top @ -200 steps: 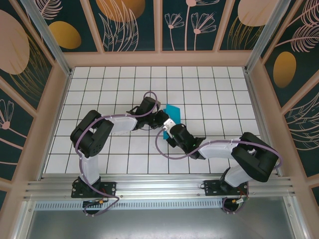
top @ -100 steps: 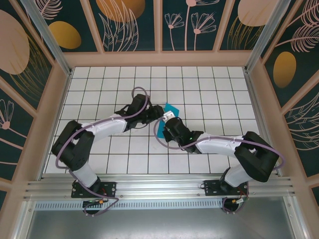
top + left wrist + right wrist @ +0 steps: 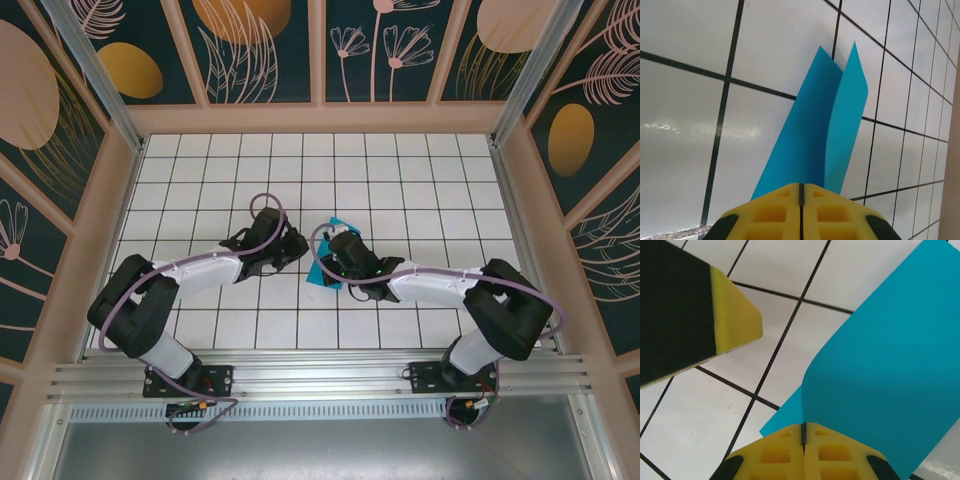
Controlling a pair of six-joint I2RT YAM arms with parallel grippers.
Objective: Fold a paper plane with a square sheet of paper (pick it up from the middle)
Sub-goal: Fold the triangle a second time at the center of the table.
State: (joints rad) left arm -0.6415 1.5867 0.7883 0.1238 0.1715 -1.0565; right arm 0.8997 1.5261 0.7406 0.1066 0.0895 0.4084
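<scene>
Folded teal paper sheet, long axis bottom centre to upper right, two pointed corners uppermost, pinched in my right pincer, left pincer closed, empty.

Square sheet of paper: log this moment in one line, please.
sheet: folded over | right gripper: jaws shut on sheet | left gripper: jaws shut, beside sheet

Matte, smooth square sheet of paper, glossy tiled table
</scene>
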